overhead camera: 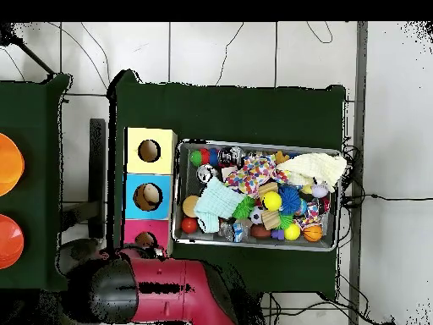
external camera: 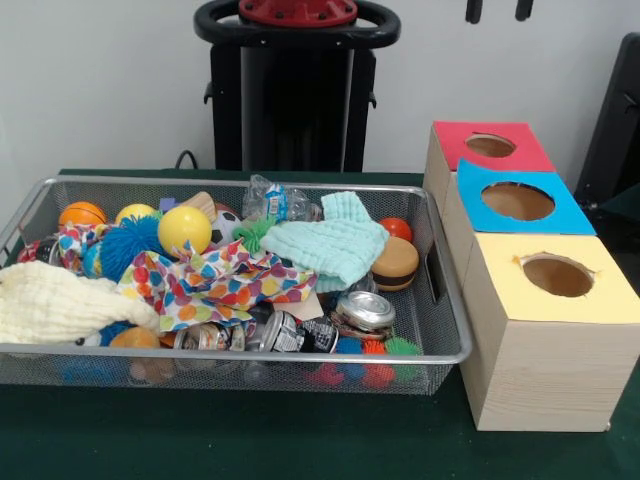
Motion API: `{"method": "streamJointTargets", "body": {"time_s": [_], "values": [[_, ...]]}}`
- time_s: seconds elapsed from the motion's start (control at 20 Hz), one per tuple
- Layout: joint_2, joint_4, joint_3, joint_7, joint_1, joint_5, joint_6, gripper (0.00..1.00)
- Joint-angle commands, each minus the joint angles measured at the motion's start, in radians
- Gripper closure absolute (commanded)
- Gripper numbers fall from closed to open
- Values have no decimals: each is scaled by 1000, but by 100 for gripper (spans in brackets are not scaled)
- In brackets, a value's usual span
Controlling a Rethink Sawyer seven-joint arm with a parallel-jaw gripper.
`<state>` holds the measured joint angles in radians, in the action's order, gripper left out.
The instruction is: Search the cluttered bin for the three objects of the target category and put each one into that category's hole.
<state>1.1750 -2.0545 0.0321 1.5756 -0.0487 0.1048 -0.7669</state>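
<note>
The wire-mesh bin (external camera: 240, 353) stands on the green table, full of clutter; it also shows in the overhead view (overhead camera: 254, 243). A tan-brown rounded thing (external camera: 200, 204) peeks out behind a yellow ball (external camera: 184, 230); I cannot tell whether it is a plush animal. No tiger-striped plush shows. The red-ringed hole (external camera: 490, 146) is the farthest of three on the pale wood box, and shows in the overhead view (overhead camera: 145, 239). Only the tips of my gripper (external camera: 498, 10) show at the top edge, high above the red hole, apart and empty.
The blue-ringed hole (external camera: 517, 201) and yellow-ringed hole (external camera: 557, 275) sit nearer the camera. A mint cloth (external camera: 330, 245), a dotted cloth (external camera: 215, 280) and a cream cloth (external camera: 60, 305) cover much of the bin. A burger toy (external camera: 395, 262), cans (external camera: 365, 310) and spiky balls (external camera: 125, 245) lie among them.
</note>
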Motion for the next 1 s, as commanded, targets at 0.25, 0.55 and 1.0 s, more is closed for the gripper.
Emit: {"method": "streamJointTargets", "body": {"time_s": [0.25, 0.55, 1.0], "values": [[146, -229, 82, 208, -52, 44, 46, 0], [60, -144, 52, 211, -33, 47, 48, 0], [-7, -60, 30, 224, -35, 45, 37, 0]]}}
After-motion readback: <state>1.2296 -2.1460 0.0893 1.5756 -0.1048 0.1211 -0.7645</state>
